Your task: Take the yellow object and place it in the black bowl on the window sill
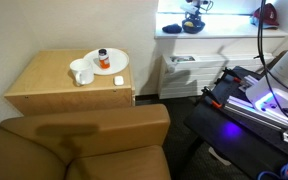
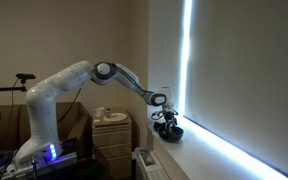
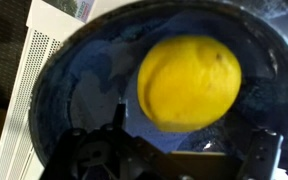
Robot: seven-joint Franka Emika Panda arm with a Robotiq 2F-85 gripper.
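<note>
The yellow object (image 3: 189,82), a lemon-like lump, lies inside the black bowl (image 3: 74,110) and fills much of the wrist view. My gripper (image 3: 179,160) hangs right above the bowl, its dark fingers spread wide at the bottom corners and not touching the lemon. In both exterior views the gripper (image 2: 164,115) (image 1: 192,18) sits over the black bowl (image 2: 170,133) on the window sill (image 2: 199,155) (image 1: 229,31). The lemon does not show in the exterior views.
A white ribbed radiator rack (image 1: 189,75) (image 3: 19,100) stands below the sill. A wooden cabinet (image 1: 64,85) holds a white plate (image 1: 117,66), a mug (image 1: 81,72) and an orange jar (image 1: 104,58). A black bowl (image 1: 170,28) stands on the sill.
</note>
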